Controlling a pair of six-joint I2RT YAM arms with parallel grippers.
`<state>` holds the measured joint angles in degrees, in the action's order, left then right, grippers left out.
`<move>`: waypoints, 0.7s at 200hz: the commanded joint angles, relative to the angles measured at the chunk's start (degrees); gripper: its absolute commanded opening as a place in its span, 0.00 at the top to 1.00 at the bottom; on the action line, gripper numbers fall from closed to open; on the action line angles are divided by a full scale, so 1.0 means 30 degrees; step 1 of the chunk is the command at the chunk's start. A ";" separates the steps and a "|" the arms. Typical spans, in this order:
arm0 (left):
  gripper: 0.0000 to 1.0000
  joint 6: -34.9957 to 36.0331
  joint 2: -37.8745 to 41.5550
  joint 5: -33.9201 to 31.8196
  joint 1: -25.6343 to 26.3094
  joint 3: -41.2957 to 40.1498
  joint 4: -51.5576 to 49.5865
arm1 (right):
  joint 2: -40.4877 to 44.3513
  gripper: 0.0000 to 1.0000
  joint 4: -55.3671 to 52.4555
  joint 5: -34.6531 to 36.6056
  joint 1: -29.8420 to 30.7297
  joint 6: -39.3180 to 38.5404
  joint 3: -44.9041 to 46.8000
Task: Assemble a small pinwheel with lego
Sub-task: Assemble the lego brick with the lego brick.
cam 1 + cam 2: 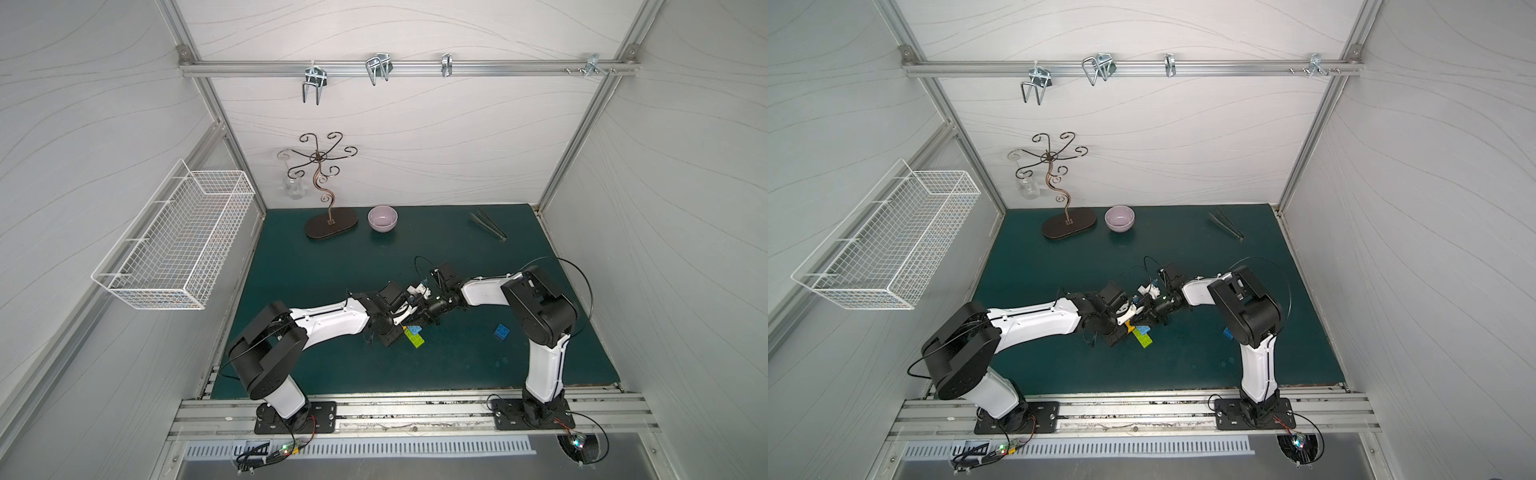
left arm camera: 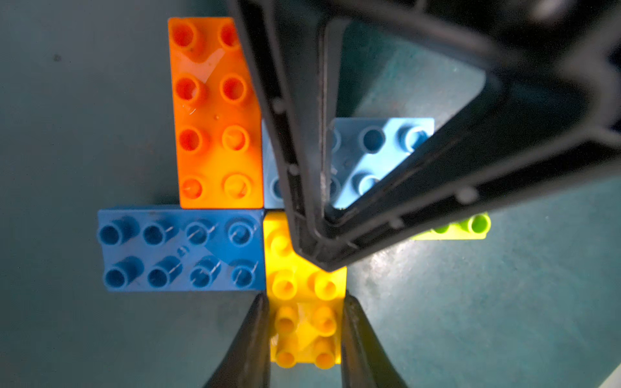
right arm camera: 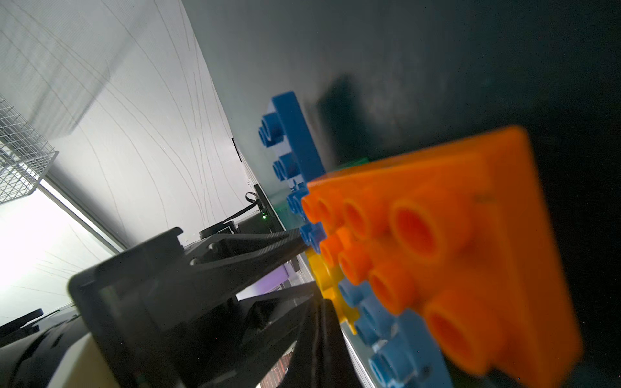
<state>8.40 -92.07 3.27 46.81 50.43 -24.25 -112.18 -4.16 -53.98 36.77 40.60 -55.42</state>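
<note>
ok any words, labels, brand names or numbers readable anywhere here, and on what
None can be read.
The pinwheel shows bare studs with no legible mark in the left wrist view.
The bowl and the wire basket carry no lettering in a top view.

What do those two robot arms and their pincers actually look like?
Both the left arm and right arm have white shells with chunky black joints, on black base plates. Thin black cables loop alongside. The left gripper and right gripper are black, tapering narrow.
</note>
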 commanded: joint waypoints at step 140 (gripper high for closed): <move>0.50 -0.0638 0.3183 0.0585 -0.0697 -0.0547 0.1939 | -0.1146 1.00 -0.3403 0.4709 0.1090 -0.0423 0.1171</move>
<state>7.97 -85.56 4.73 45.74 49.87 -20.05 -111.90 -4.45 -52.73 38.79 39.27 -55.61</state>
